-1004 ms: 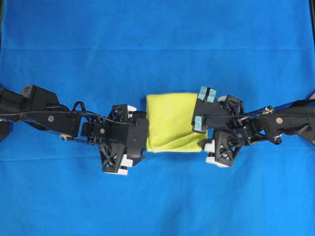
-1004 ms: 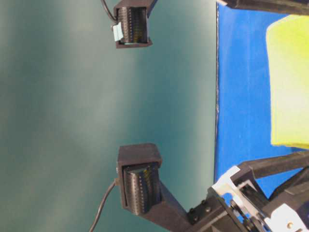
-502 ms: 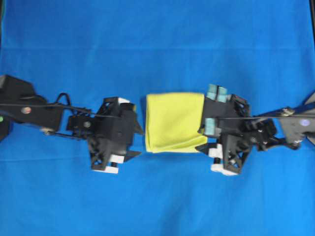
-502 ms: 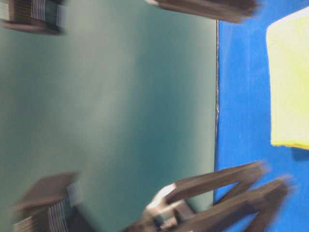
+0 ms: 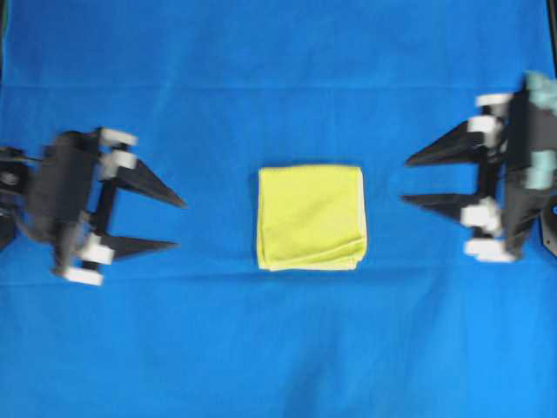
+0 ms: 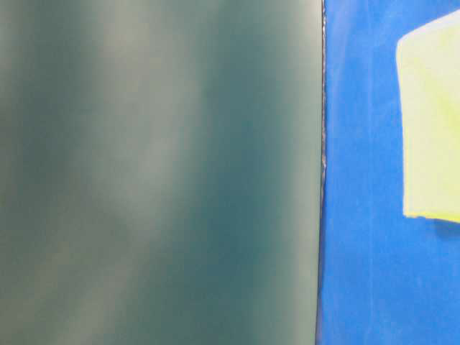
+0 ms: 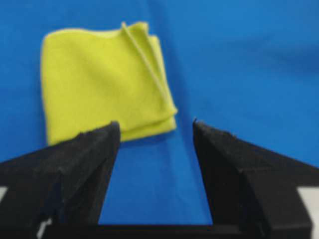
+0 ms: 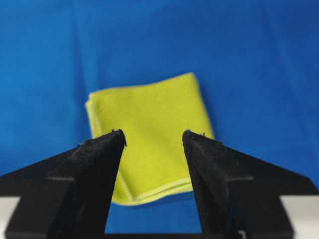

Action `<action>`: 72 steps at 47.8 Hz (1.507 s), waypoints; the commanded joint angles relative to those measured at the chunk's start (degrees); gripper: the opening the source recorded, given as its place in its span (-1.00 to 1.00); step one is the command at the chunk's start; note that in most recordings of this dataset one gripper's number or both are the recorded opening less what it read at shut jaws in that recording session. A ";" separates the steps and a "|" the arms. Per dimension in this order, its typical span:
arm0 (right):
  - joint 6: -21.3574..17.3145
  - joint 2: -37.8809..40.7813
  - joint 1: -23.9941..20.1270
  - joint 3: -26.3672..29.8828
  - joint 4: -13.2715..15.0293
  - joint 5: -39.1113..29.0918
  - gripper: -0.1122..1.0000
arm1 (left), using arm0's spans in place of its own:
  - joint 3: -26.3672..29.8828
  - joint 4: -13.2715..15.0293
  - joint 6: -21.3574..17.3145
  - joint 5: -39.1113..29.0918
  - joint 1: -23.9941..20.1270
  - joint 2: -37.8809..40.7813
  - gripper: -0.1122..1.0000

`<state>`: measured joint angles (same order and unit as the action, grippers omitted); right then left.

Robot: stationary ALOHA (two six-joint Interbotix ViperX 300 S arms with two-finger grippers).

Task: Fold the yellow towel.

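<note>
The yellow towel lies folded into a small layered square in the middle of the blue cloth, its stacked hems along the near edge. It also shows in the left wrist view, the right wrist view and at the right edge of the table-level view. My left gripper hangs open well to the towel's left, fingers pointing at it. My right gripper hangs open well to its right. Both sets of jaws hold nothing and stand apart from the towel.
The large blue cloth covers the whole work surface. In the table-level view its edge runs beside a dark green backdrop.
Both arms have drawn back from the towel, left arm to the left and right arm to the right. The towel stays folded where it lay. The grippers have left the table-level view.
</note>
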<state>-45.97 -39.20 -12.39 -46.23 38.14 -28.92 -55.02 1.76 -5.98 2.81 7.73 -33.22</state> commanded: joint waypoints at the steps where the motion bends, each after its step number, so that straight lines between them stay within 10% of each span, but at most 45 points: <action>1: -0.26 -4.22 0.26 -1.67 1.76 1.32 0.20 | -1.49 -0.09 -0.26 0.44 -0.79 -5.01 0.24; 30: -0.26 -27.16 14.68 -24.79 2.02 16.96 0.20 | -23.82 0.00 1.49 4.75 -5.54 -33.13 0.23; 72: -0.35 -25.84 15.64 -26.19 0.97 17.75 0.20 | -25.14 0.00 1.76 4.92 -8.26 -34.28 0.23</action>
<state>-46.32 -66.01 3.16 -72.95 39.20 -11.60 -80.77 1.76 -4.13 7.12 -0.26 -67.94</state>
